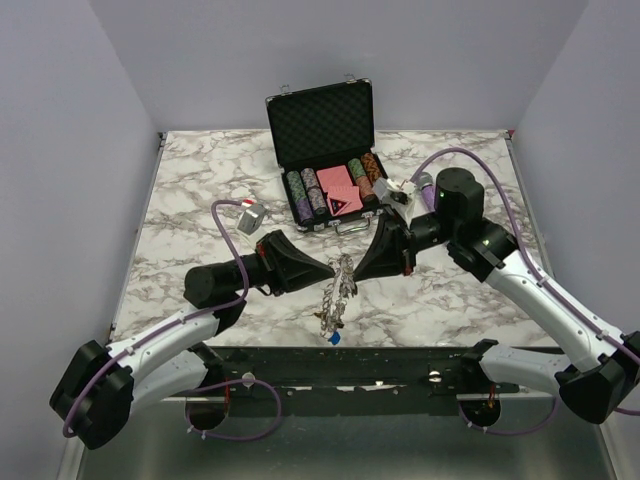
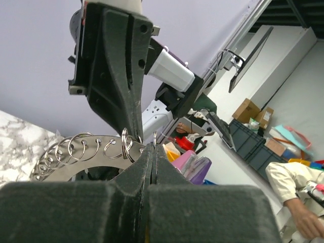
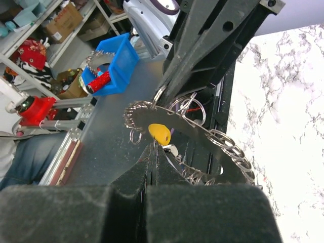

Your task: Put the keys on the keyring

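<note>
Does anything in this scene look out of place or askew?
Nothing looks spilled or broken. The keyring stands on edge instead of lying flat, pinched by the left gripper and the right gripper. A blue key sits at its lower end, near the table's front edge; whether it hangs or lies is unclear.

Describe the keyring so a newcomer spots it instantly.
Find the open black chip case at the far side of the marble table. In front of it the left tool and right tool meet tip to tip, with the keyring hanging between them. It alone is a flat silver ring fringed with small wire loops, a yellow key head against it.
</note>
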